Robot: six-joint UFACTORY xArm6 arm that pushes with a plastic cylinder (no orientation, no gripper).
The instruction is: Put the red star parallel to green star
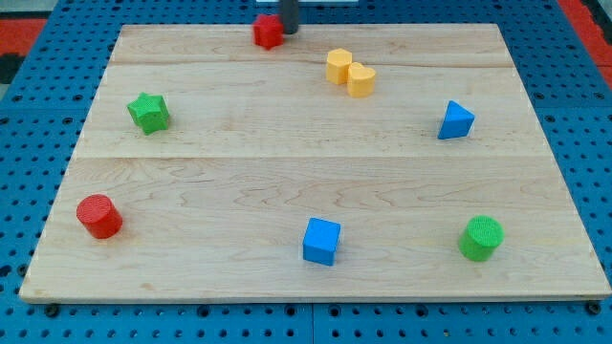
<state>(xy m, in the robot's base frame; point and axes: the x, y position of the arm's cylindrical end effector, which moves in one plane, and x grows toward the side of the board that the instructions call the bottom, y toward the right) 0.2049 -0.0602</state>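
Red star (269, 31) sits at the worktop's (287, 182) top edge, far from the green star (148, 113). My tip (288, 29) touches its right side, gripping nothing. A crooked push might slide it off the edge.

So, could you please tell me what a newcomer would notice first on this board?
Probably my tip at the view's top edge, pressed against the right side of the red star. Next, the two yellow blocks, a hexagon and a heart touching right of centre near the top. The green star sits alone at the left, well apart from the red star.
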